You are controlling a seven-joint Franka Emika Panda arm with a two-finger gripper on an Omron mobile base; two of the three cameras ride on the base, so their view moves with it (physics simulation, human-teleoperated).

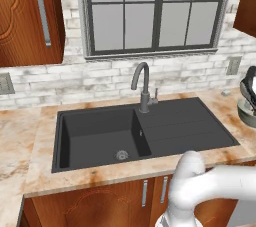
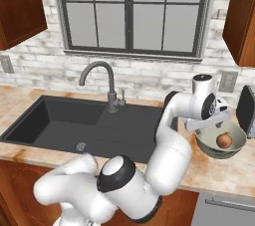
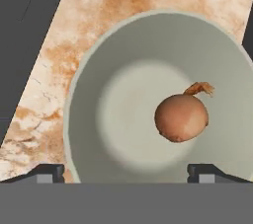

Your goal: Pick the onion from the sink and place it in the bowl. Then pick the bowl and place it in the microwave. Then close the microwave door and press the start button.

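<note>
The brown-orange onion lies inside the deep cream bowl, right of its middle, touching nothing else. The bowl stands on the marble counter just right of the dark sink, and the onion shows over its rim. My gripper hangs directly above the bowl, open, its two fingertips wide apart with nothing between them. In the right base view the gripper sits just over the bowl's far left rim. The sink basin holds only its drain. The microwave is out of view.
A grey curved faucet rises behind the sink, at the edge of the ribbed drainboard. A dark appliance stands on the counter right of the bowl. A window and brick wall run along the back, with wooden cabinets above.
</note>
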